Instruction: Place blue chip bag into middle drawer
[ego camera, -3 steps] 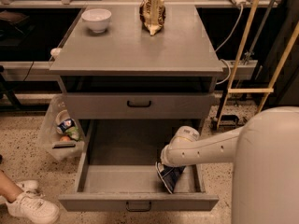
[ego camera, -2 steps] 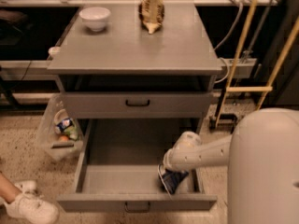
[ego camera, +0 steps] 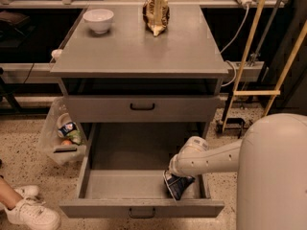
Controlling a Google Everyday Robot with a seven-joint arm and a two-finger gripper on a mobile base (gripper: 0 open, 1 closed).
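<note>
One gripper (ego camera: 182, 176) sits low inside the middle drawer (ego camera: 139, 207), at its front right corner; whether it clasps anything I cannot tell. Just under it stands the blue chip bag (ego camera: 175, 188). I judge it light, crinkly, slippery foil, best pinched at its top seam.

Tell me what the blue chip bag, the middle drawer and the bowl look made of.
Blue chip bag, under the gripper in the drawer's right front corner: probably foil or plastic film, crinkled with a slight sheen. Middle drawer: likely painted metal, flat matte grey panels. Bowl: looks ceramic, smooth glossy white, possibly plastic.
</note>
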